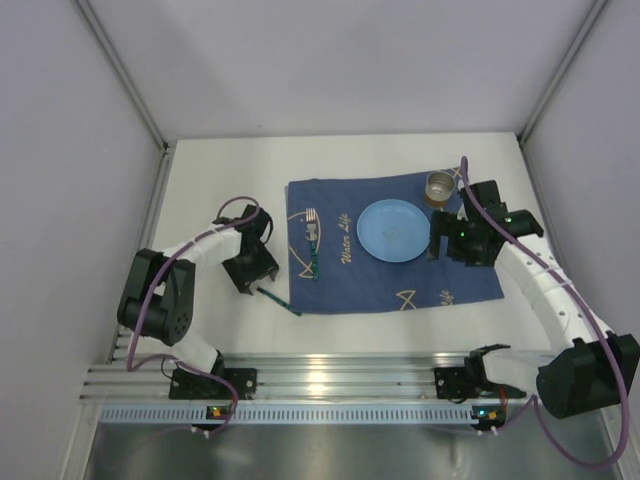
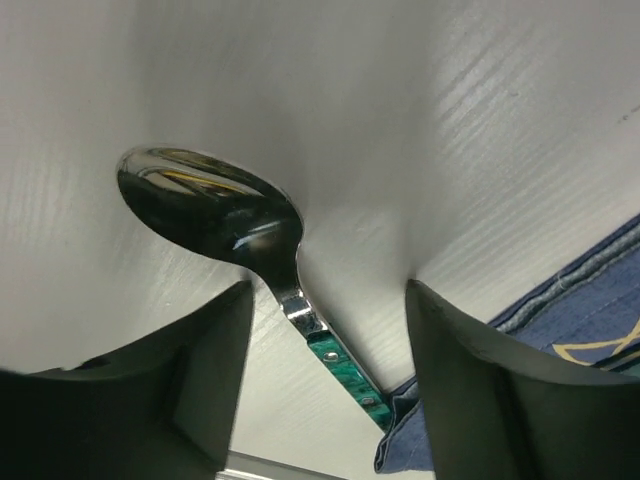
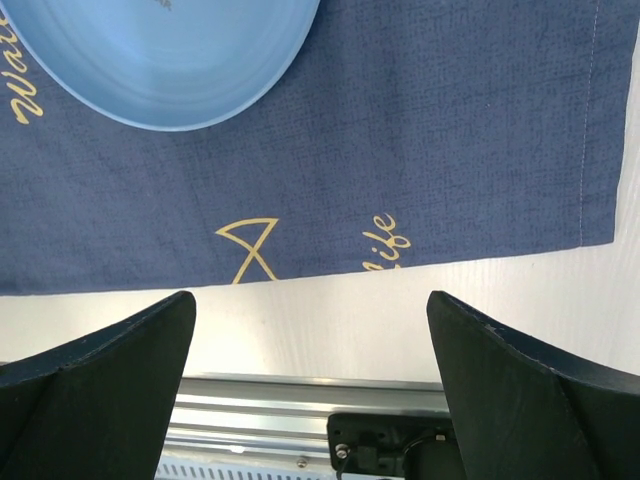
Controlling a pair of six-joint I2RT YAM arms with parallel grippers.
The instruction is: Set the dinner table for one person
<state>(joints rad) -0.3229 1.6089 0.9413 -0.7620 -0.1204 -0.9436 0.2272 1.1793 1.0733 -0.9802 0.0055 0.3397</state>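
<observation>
On the dinner table [image 1: 230,170], spoon [image 2: 210,205] (green-handled) within the parted left gripper [image 2: 328,285]; right gripper [image 3: 308,295] wide.

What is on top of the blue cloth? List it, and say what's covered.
On the blue cloth: a light-blue plate, a fork, and a metal cup at its far right corner. The right arm hides part of its right side.

plate [image 3: 170,60] cropped at top, spoon [image 2: 215,205] handle end behind cloth [image 2: 590,300]
</observation>
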